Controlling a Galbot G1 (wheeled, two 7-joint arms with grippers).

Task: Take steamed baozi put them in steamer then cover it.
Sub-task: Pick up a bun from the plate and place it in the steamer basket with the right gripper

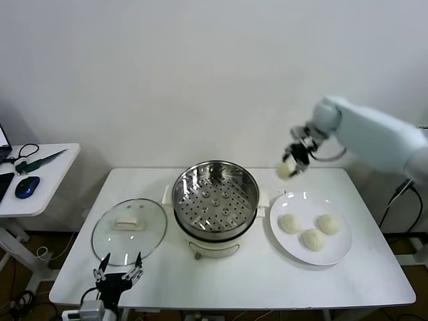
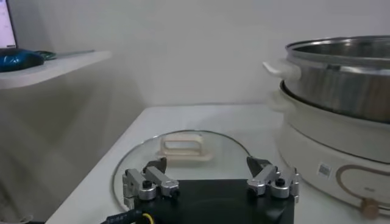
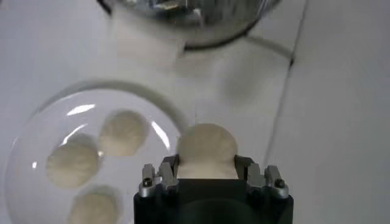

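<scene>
My right gripper [image 1: 289, 166] is shut on one cream-white baozi [image 1: 285, 171] and holds it in the air above the table's back right, between the steamer and the plate; in the right wrist view the baozi [image 3: 207, 149] sits between the fingers. Three baozi [image 1: 312, 238] lie on the white plate [image 1: 334, 255]. The steel steamer [image 1: 215, 194] stands on its cream base at the table's middle, with nothing on its perforated floor. The glass cover [image 1: 129, 227] with its cream bar handle lies flat to its left. My left gripper [image 1: 118, 271] is open, low at the front edge, near the cover [image 2: 183, 152].
A side table [image 1: 40, 175] at the far left carries a blue mouse [image 1: 27, 186] and cables. The white wall stands close behind the table. The steamer's base [image 2: 329, 146] rises at the side of the left wrist view.
</scene>
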